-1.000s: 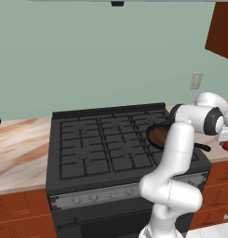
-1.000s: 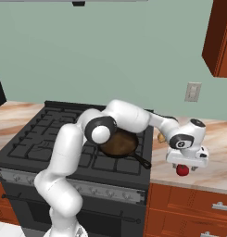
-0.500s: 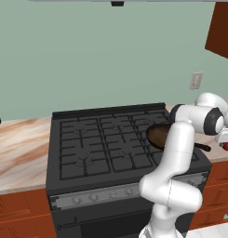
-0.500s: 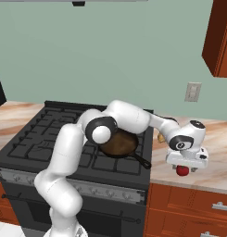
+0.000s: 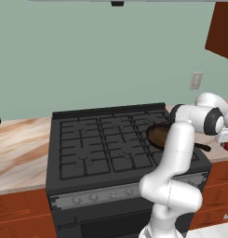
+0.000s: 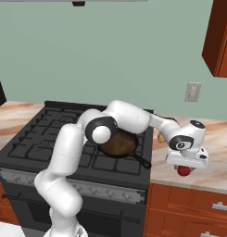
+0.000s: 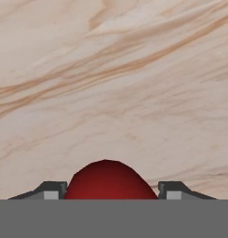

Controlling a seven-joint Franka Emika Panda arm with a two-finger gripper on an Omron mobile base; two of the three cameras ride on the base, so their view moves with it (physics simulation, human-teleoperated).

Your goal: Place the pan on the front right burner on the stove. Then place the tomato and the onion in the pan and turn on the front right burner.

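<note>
Marble counter [image 7: 115, 83], cream with tan veins, spreads out under me toward twelve o'clock. At my two o'clock a white wall outlet [image 6: 192, 92] sits on the green wall [image 6: 110, 51]. A red-brown upper cabinet [image 6: 220, 37] hangs at about one o'clock. Red-brown drawers [image 6: 189, 208] run below the counter.

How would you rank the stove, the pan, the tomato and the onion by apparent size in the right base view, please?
1. stove
2. pan
3. tomato
4. onion, though the arm hides most of it, so its place against the tomato is unsure.
</note>
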